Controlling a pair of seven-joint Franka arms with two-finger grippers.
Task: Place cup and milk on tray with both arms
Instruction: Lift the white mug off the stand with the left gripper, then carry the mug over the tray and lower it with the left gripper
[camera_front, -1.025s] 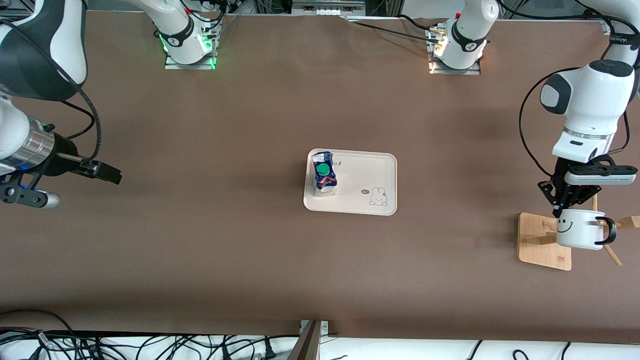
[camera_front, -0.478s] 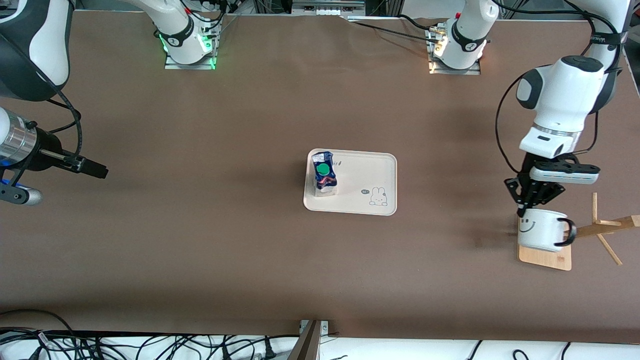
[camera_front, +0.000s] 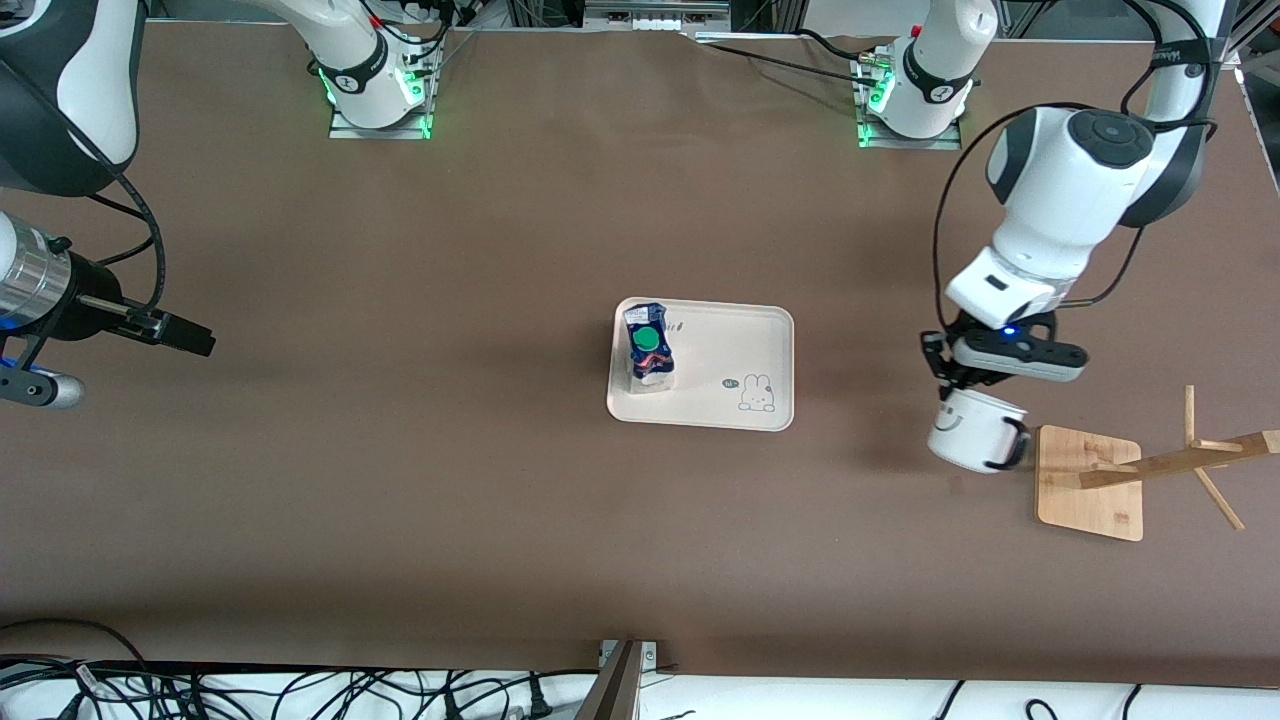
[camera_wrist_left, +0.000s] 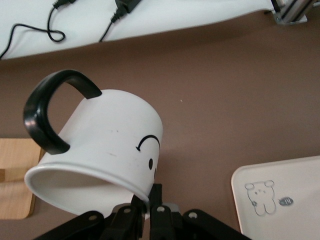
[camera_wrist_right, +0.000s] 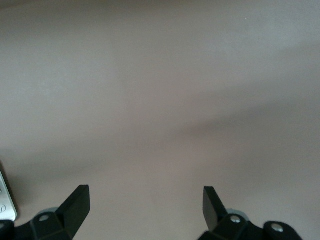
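Right end effector: black two-finger, jaws spread wide with nothing between them; it hangs over bare worktop at the right arm's end, well apart from everything, and waits.

Worktop: flat, matte brown sheet, smooth and unpatterned.

Milk: small gable-top carton, dark blue and white card with red marks and a round green plastic cap; it stands upright in the tray, against the edge that faces the right end effector. By the look of it, this half is done.

Tray: flat cream-beige rounded rectangle, low rim, smooth, a small rabbit drawn near one corner; the part toward the left end effector is free for the cup.

Left end effector: black two-finger, clamped on the rim of the cup, up in the air over the worktop between tray and rack.

Cup: glossy white mug, black smiley, looped black handle, thin white rim; it hangs tilted below the left end effector, not yet at the tray.

Wooden rack: pale wood, flat square base, slim pegged post; just beside the cup.

Left to do, in my judgement: carry the cup across, set it down upright, let go.
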